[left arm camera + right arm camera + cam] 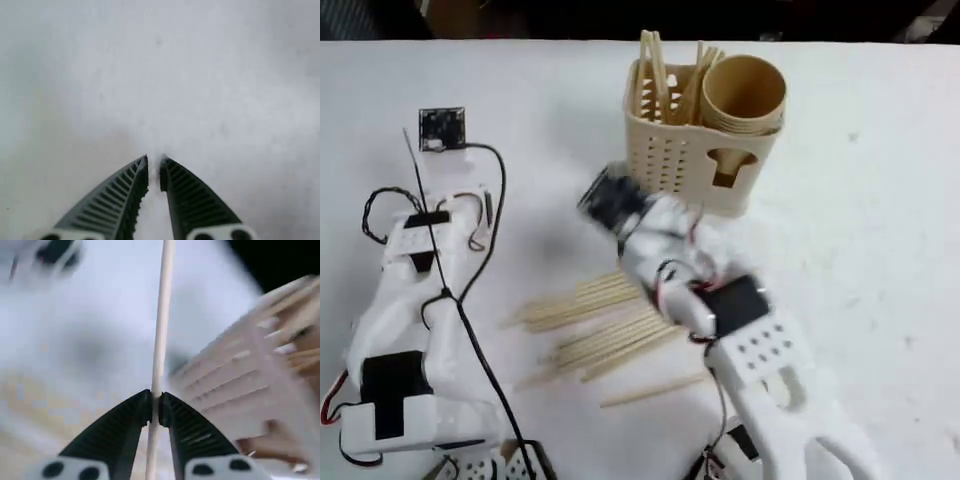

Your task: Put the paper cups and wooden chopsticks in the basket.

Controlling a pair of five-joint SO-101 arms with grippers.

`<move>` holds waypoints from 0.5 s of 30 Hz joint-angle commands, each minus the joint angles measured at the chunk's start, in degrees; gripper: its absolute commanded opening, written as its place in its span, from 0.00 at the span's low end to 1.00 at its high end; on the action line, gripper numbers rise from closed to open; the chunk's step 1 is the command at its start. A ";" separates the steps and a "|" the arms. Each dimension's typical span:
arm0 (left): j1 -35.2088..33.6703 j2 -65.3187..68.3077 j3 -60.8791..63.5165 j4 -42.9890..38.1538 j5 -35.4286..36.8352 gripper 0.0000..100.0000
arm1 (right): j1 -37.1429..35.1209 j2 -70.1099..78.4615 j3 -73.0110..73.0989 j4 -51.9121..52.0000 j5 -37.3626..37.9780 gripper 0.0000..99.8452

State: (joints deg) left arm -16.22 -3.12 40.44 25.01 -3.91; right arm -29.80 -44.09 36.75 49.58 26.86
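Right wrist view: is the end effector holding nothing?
No, the right end effector is shut on a single wooden chopstick.

Robotics lab bench: two white plastic arms with black motors exposed, the left arm and the right arm, sit on a white table amid loose black cables and a bare circuit board, dark room behind

The basket stood far back on the tabletop, paper cups in its right compartment, chopsticks upright in its left, loose chopsticks lying before it, the right hand with one chopstick between.
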 commanded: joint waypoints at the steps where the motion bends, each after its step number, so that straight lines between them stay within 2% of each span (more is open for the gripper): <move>1: -0.31 -2.24 -0.26 -1.23 -0.35 0.07 | 3.21 -0.48 -16.44 -3.65 -8.79 0.02; 4: -0.31 -2.24 -0.26 -1.23 -0.35 0.07 | 4.97 4.70 -24.26 -12.00 -14.77 0.02; 6: -0.31 -2.24 -0.26 -1.23 -0.35 0.07 | 5.58 9.01 -26.81 -19.12 -15.91 0.02; 10: -0.40 -2.24 -0.26 -1.23 -0.35 0.07 | 5.76 18.42 -28.57 -33.19 -11.87 0.02; 15: -0.40 -2.24 -0.26 -1.23 -0.35 0.07 | 5.76 27.38 -28.13 -41.89 -7.65 0.02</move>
State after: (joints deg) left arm -16.22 -3.12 40.44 25.01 -3.91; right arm -24.53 -19.38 11.43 13.01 17.10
